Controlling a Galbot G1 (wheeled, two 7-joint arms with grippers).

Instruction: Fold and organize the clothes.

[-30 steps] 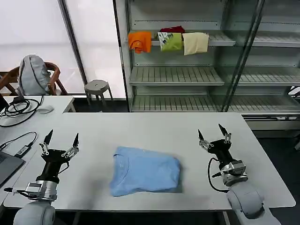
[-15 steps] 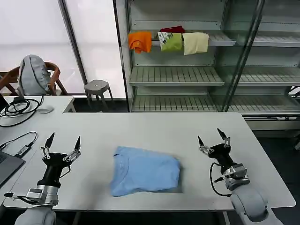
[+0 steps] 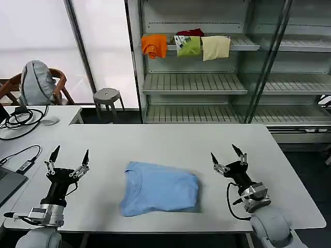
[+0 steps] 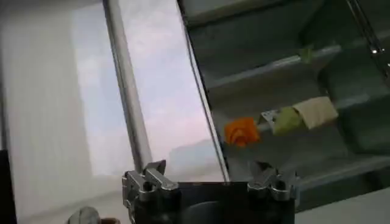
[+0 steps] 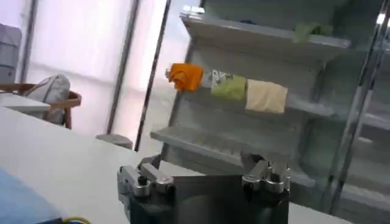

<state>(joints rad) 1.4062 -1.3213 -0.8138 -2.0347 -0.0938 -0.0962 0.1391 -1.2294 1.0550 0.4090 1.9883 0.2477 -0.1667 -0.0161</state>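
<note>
The clothes, a light sky-blue T-shirt (image 3: 160, 188), lie folded into a rough rectangle on the white table (image 3: 170, 142), near its front edge. A corner of the blue cloth (image 5: 18, 204) shows in the right wrist view. My left gripper (image 3: 69, 153) stands open to the left of the shirt, fingertips pointing up, holding nothing. To the shirt's right my right gripper (image 3: 228, 152) is open too, tilted toward the shirt and apart from it. In both wrist views the jaws point up and away from the table, spread wide with nothing between them.
A glass-fronted shelf unit (image 3: 207, 82) behind the table holds orange (image 3: 154, 45), green (image 3: 188, 45), cream (image 3: 215, 47) and red folded garments. A side desk with cables (image 3: 20, 120), a chair with a grey bag (image 3: 36, 82) and a stool (image 3: 107, 96) stand at the left.
My right gripper has moved left toward the shirt and tilted that way. The left gripper has shifted slightly. The shirt has not moved.
</note>
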